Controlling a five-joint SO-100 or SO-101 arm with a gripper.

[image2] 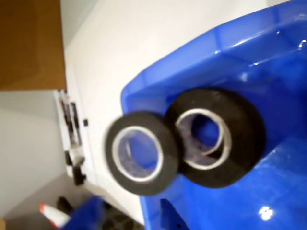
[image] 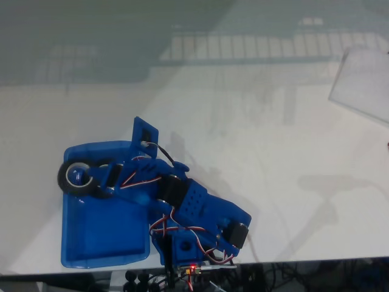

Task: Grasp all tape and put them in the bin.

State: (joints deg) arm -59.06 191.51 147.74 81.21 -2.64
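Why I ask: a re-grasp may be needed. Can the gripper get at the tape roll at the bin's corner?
Probably yes: the gripper sits right beside the tape roll at the bin corner, with nothing visible between them.

I can read no text, label, brand, number or sign anywhere. The two black tape rolls in my wrist view show plain black sides and pale cores with no print I can make out, and the blue bin carries no marking that I can read.
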